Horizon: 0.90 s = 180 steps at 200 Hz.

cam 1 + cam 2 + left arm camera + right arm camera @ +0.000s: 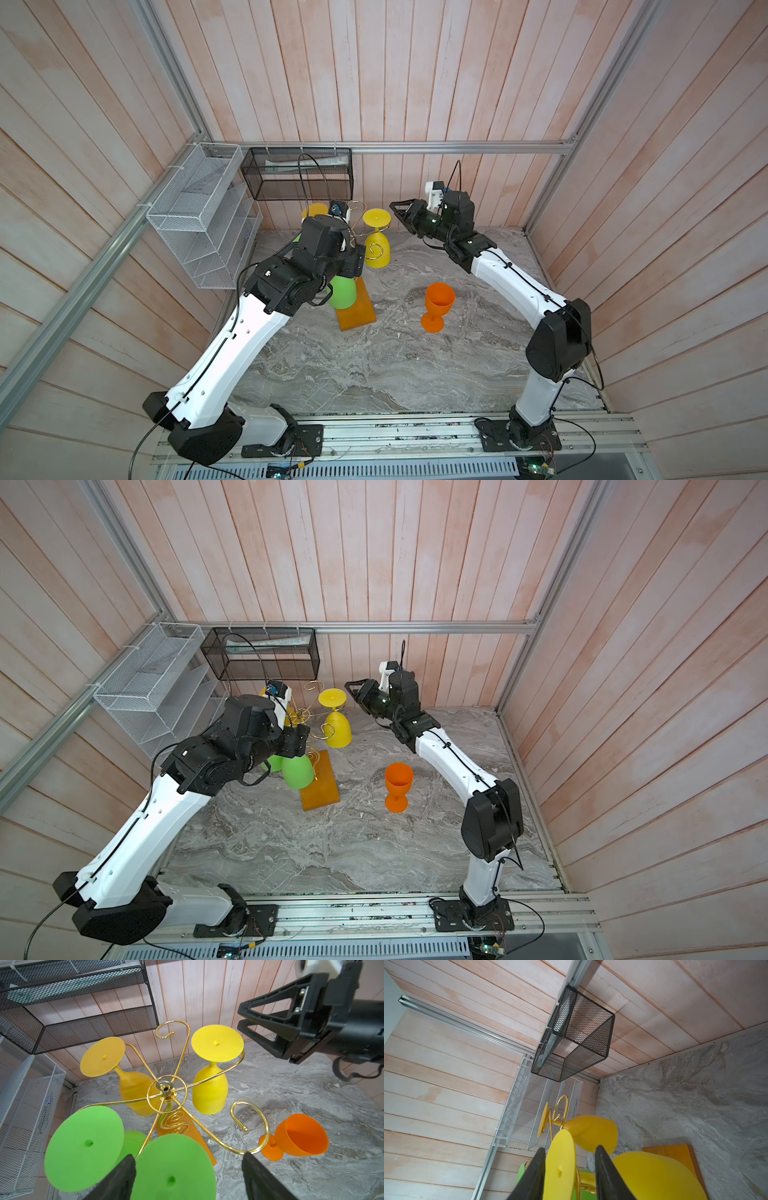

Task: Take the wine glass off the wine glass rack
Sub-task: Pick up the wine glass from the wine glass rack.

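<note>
**Right gripper** point(570, 1148): jaws partly open, nothing clamped. Its two fingers point(533, 1176) point at the round foot of the yellow wine glass point(560, 1167), still just short of it. This glass hangs bowl-down from the arm of the wine glass rack point(166, 1094) nearest these fingertips.

**Left gripper** point(188, 1155): jaws wide open, nothing gripped. It hangs above the rack, across it from the right gripper, with its fingers pointing more sideways than down. The foot of a green wine glass point(172, 1169) lies below, between the fingers.

**Outward from the grippers**
- Just past the yellow glass from the right gripper hangs an amber wine glass point(135, 1093).
- Just beside one left finger hangs a second green wine glass point(85, 1147).
- Below and behind the right gripper, toward that arm's base, an orange wine glass point(439, 305) stands upright on the table point(374, 374), apart from the rack.

**Count**
- Wine glasses: five. Four hang inverted on the rack (one yellow, one amber, two green) and one orange glass is off it.
- Rack: one, with six scroll arms, four of them loaded. It stands on its wooden base point(357, 311) between the two grippers.
- Black mesh basket point(297, 174): one, on the wall beyond the rack.
- White wire-mesh shelf point(195, 216): one, on the adjoining wall, farther from the right gripper than the basket.
</note>
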### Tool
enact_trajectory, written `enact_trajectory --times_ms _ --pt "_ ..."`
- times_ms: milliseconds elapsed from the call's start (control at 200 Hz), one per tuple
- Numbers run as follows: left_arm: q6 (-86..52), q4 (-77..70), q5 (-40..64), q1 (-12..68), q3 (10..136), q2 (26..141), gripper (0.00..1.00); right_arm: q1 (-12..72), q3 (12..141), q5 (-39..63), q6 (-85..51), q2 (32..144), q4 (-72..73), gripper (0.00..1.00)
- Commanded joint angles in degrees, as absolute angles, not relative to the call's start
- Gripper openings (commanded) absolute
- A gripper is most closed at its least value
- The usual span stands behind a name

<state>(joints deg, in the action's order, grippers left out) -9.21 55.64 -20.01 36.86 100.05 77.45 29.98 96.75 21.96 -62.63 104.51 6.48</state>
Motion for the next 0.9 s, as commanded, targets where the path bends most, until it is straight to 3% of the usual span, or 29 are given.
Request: enact_trajectory --times_ms 0,680,895 --pt "-8.4 54.2 -20.2 36.6 98.6 76.3 0.82 30.4 98.3 23.2 -62.8 105.3 8.2 0.35" --pt "-8.4 51.6 -19.3 36.6 95.0 74.8 0.82 32.1 99.1 23.0 -60.6 104.9 6.8 0.16" --pt "-8.7 50.9 -19.2 36.6 94.0 74.1 0.82 32.7 98.9 22.7 -59.7 104.2 5.6 0.15"
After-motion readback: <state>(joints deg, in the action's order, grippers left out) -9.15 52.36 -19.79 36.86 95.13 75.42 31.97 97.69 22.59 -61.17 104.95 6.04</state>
